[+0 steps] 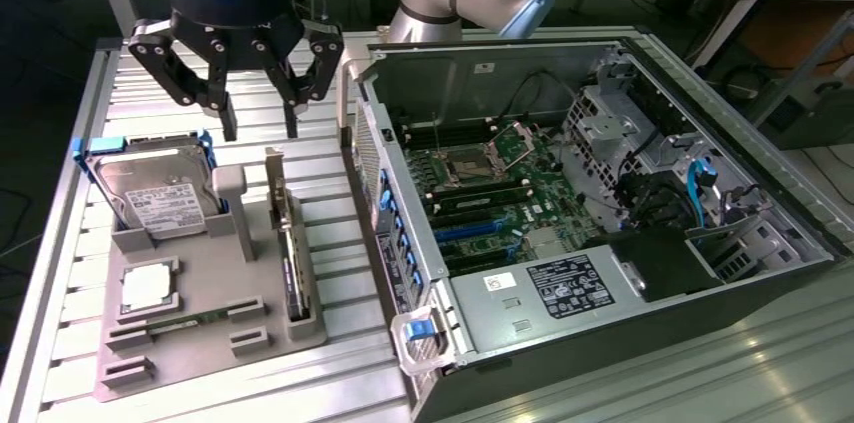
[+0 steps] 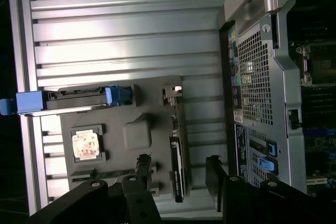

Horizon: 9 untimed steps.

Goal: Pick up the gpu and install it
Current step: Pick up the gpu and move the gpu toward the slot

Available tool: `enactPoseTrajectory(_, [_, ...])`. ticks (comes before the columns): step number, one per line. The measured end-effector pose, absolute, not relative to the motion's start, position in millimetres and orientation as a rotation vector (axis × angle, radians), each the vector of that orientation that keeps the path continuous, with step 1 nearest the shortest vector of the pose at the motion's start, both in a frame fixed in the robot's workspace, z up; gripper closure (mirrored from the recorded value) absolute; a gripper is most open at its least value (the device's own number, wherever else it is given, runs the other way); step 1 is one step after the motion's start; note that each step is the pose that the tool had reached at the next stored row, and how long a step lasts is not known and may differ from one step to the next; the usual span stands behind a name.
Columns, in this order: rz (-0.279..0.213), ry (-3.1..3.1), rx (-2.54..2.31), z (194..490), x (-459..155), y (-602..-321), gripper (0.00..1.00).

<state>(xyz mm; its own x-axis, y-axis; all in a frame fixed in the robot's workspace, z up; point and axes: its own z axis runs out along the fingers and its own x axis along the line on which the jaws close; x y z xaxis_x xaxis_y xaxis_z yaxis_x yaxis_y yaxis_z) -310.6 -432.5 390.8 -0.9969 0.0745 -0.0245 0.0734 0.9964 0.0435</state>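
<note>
Below the pincer [image 1: 260, 129] and toward the exterior view's left, a hard drive [image 1: 158, 195] stands in the grey tray [image 1: 254, 328]. The pincer hovers with fingers apart and empty. The gpu [image 1: 291, 253] stands on edge just beneath it, and the open computer case [image 1: 574, 193] sits beside it on the exterior view's right.

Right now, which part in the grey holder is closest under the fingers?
The gpu, the thin card standing on edge beside the computer case; the labelled hard drive and flat processor lie farther off.

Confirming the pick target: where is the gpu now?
The gpu stands upright at the side of the gray tray toward the exterior view's right, between the hard drive and the computer case.
</note>
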Motion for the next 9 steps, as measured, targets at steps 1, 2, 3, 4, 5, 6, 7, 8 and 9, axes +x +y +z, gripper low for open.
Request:
enactPoseTrajectory(1, [0.066,3.113,0.115,390.8,-310.6,-433.3,0.46])
enactPoseTrajectory(2, [0.066,3.113,0.115,390.7,-310.6,-433.8,0.46])
enactPoseTrajectory(3, [0.066,3.113,0.115,390.6,-310.6,-434.4,0.46])
enactPoseTrajectory(4, [0.066,3.113,0.115,390.5,-310.5,-434.9,0.46])
enactPoseTrajectory(5, [0.066,3.113,0.115,390.4,-310.6,-435.4,0.46])
enactPoseTrajectory(6, [0.066,3.113,0.115,390.3,-310.6,-436.0,0.46])
enactPoseTrajectory(7, [0.066,3.113,0.115,390.3,-310.6,-436.4,0.46])
enactPoseTrajectory(8, [0.066,3.113,0.115,390.3,-310.6,-436.7,0.46])
enactPoseTrajectory(9, [0.066,3.113,0.115,390.2,-310.5,-437.0,0.46])
